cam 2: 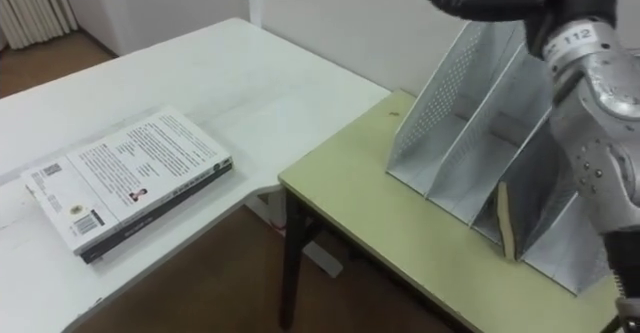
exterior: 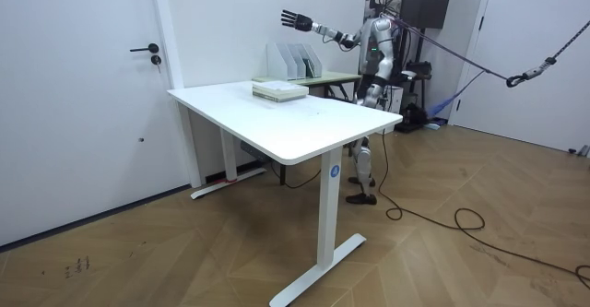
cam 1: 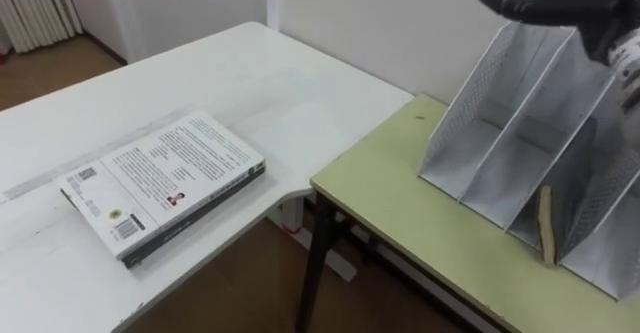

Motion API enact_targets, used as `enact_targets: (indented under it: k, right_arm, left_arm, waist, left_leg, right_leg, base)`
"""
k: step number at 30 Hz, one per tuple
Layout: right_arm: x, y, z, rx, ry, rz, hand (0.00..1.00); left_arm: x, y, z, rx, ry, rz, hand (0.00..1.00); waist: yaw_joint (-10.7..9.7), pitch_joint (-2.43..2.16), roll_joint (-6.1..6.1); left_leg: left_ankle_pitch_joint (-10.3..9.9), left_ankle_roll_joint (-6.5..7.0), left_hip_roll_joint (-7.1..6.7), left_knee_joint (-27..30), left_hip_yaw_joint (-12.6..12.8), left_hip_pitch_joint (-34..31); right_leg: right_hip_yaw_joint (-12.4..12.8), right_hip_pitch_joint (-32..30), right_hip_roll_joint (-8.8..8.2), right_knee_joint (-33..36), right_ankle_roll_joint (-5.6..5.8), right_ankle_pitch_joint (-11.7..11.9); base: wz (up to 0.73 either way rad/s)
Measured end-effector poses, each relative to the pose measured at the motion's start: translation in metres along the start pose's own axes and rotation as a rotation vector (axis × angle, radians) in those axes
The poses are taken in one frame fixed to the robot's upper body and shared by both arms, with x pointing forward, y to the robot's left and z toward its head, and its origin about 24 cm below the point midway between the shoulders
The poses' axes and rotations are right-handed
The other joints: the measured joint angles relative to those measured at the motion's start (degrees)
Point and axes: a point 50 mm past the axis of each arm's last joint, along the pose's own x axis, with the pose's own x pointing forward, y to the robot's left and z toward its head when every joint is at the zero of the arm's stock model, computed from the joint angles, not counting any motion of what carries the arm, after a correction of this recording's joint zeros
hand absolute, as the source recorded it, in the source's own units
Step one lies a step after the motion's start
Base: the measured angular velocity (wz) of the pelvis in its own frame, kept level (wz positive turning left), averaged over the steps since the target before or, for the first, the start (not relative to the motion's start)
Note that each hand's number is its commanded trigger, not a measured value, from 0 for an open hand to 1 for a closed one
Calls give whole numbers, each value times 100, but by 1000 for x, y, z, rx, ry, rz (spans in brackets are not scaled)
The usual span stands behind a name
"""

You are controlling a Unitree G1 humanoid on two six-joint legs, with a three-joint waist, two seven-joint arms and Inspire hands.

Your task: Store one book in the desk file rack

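Observation:
A white-covered book (cam 1: 165,178) lies flat, back cover up, on top of a second one near the corner of the white table (cam 1: 270,83). The silver mesh file rack (cam 1: 500,123) stands on the low green-topped desk (cam 1: 400,188) to the right. A thin book (cam 1: 546,225) with a tan edge stands upright in one of the rack's slots. My right hand (cam 1: 545,1) hovers above the rack's top edge, open, its dark fingers stretched out and holding nothing. In the room view that right hand (exterior: 295,19) is raised out in front of me over the rack (exterior: 297,60).
The green desk butts against the white table's corner, with a gap of wooden floor below. A white wall runs close behind the rack. I stand at the far side of the white table (exterior: 277,113), next to the green desk.

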Motion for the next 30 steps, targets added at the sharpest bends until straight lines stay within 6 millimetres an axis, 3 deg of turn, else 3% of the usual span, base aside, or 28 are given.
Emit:
enact_targets:
  k: [6, 12, 14, 15, 17, 18, 20, 22, 25, 27, 29, 30]
  right_arm:
    - [-21, 35, -18, 28, 46, 380, 0]
    - [-63, 67, -73, 41, 261, 700, 0]
    - [-101, 73, -112, 41, 434, 762, 0]
    - [-111, 75, -122, 38, 485, 776, 0]
    - [-156, 79, -161, 46, 695, 808, 0]
    - [-168, 79, -170, 56, 749, 805, 0]
    - [-217, 81, -202, 82, 941, 779, 0]
    - [-249, 81, -218, 111, 1063, 754, 0]
    - [-288, 76, -238, 143, 1229, 663, 0]
    - [-316, 70, -251, 179, 1328, 538, 0]
    - [-352, 64, -264, 231, 1453, 324, 0]
    - [-360, 62, -266, 237, 1480, 274, 0]
  left_arm:
    - [-1, 2, 0, 2, 6, -12, 0]
    - [1, 7, 6, 19, 28, -27, 0]
    - [2, 7, 12, 32, 21, -30, 0]
    - [3, 6, 12, 32, 24, -32, 0]
    - [6, 1, 15, 40, 29, -52, 0]
    - [6, -1, 15, 35, 26, -58, 0]
    - [8, -6, 12, 19, 31, -73, 0]
    - [8, -10, 8, 15, 36, -80, 0]
    - [9, -16, 6, 15, 30, -90, 0]
    - [10, -19, 2, 7, 29, -80, 0]
    - [8, -19, -6, -7, 27, -49, 0]
    - [7, -18, -8, -10, 25, -38, 0]
  waist:
    - [148, -24, 30]
    - [465, -16, 16]
    - [642, -42, -44]
    - [696, -37, -41]
    - [787, 1, 30]
    - [802, 8, 57]
    - [844, 20, 210]
    - [796, -18, 294]
    - [711, -6, 417]
    - [694, -44, 466]
    - [504, -36, 477]
    - [449, -37, 475]
  left_leg:
    - [2, -5, 0, 5, -106, -12]
    - [1, -9, -4, 80, -160, 0]
    - [-1, -12, -2, 87, -178, 2]
    - [-2, -12, -2, 93, -166, -4]
    - [-28, 4, -16, 226, -239, -157]
    - [-35, 9, -17, 270, -249, -202]
    - [-34, 13, -26, 296, -248, -249]
    - [-9, 15, -34, 299, -250, -281]
    - [37, 16, -39, 284, -240, -295]
    - [40, 15, -44, 266, -239, -279]
    - [40, 14, -52, 246, -256, -221]
    - [40, 14, -53, 252, -254, -225]
  right_leg:
    - [0, 42, 9, -6, 0, 0]
    - [-55, 129, 5, -10, 0, 0]
    - [-102, 149, 0, -7, 0, 0]
    - [-98, 143, -2, -5, 0, 0]
    - [-158, 113, -7, 0, 4, 14]
    - [-152, 97, -6, -1, 3, 17]
    - [-144, 60, -6, -1, -6, 39]
    - [-128, 28, -11, -3, -5, 38]
    - [-106, -18, -18, -25, -6, 37]
    - [-97, -33, -17, -52, -5, 37]
    - [-193, 117, -23, -100, 8, 31]
    - [-205, 143, -25, -108, 12, 27]
  base:
    - [9]
    - [7]
    - [13]
    - [0]
    - [15]
    - [15]
    - [0]
    - [0]
    - [0]
    - [0]
    - [19]
    - [26]
